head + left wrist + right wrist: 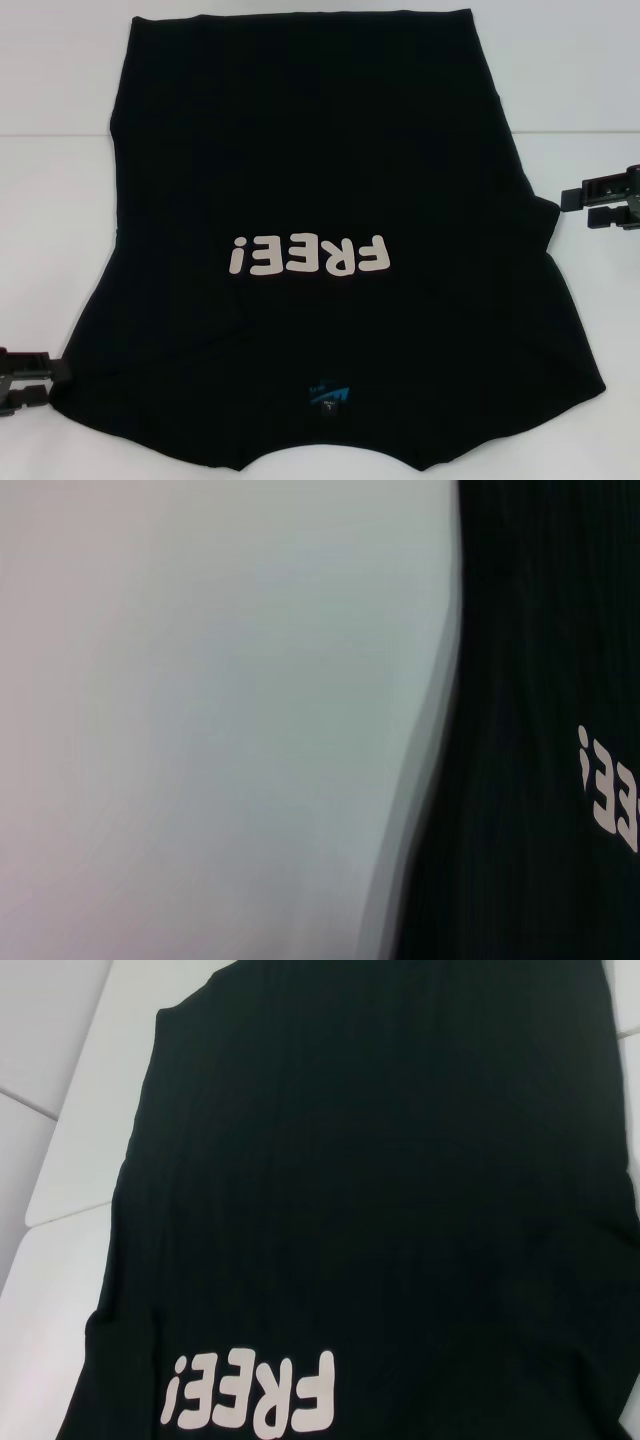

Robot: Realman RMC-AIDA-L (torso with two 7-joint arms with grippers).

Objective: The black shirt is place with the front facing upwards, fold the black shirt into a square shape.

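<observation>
— Where's the shirt (pixel 320 180)?
— Spread flat, front up, across the middle of the white counter (pixel 580 70). Its white "FREE!" lettering (pixel 308 256) reads upside down from the head view, and the blue neck label (pixel 326 393) sits at the shirt's near edge, closest to the robot.
— And the claws?
— The left claw (pixel 40 378) sits low at the shirt's near left corner, right by the fabric edge; whether it touches, I can't tell. Its two black fingers look narrowly parted. The right claw (pixel 585 205) hangs just off the shirt's right edge, beside the sleeve, fingers apart and holding nothing.
</observation>
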